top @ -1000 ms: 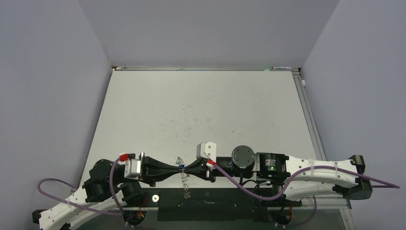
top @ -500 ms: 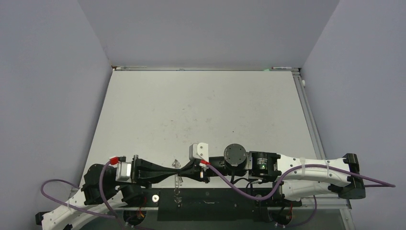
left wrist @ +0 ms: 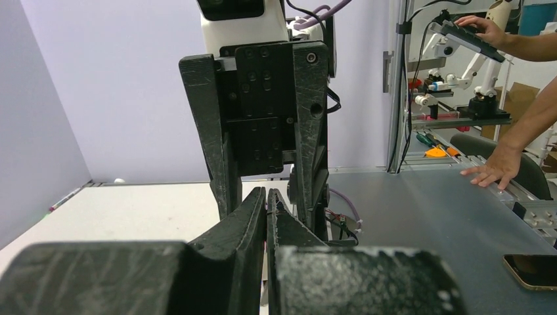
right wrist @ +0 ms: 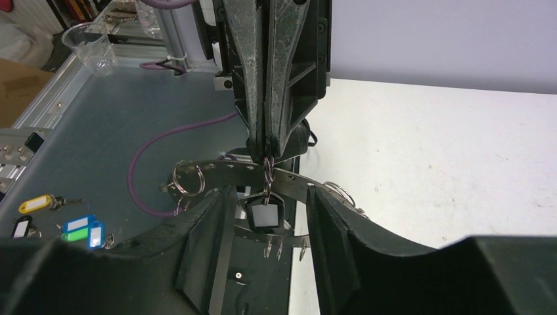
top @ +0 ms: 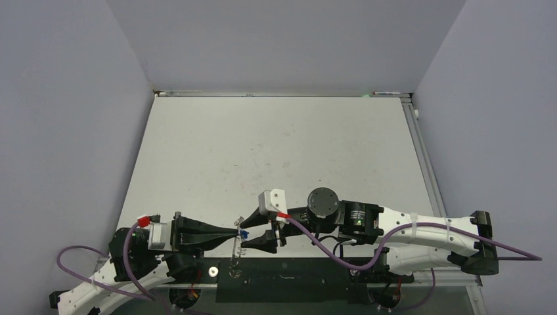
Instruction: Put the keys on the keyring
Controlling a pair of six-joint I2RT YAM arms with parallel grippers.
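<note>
Both arms meet nose to nose just inside the near edge of the worktop (top: 276, 151), a bit left of its middle. The left gripper (top: 231, 233) is pinched right down, with no gap between its tips. It's nipping a thin twisted bit of wire at the top rim of the keyring (right wrist: 295, 182). The ring hangs off that in the air, tilted and drooping out over the near edge, with little wire loops sticking off its rim.

The dark key (right wrist: 263, 215) dangles on the same wire just below the left tips. We can't tell if it's actually threaded onto the ring. The blue key (top: 243, 232) is a speck right by the left tips from above, too small for us to say what it's hooked to.

The right gripper (top: 251, 234) is spread wide with nothing in it, its fingers (right wrist: 205, 244) either side of the dark key, not touching. A few coloured tags (right wrist: 79, 226) lie on the dark bench beside the worktop.
</note>
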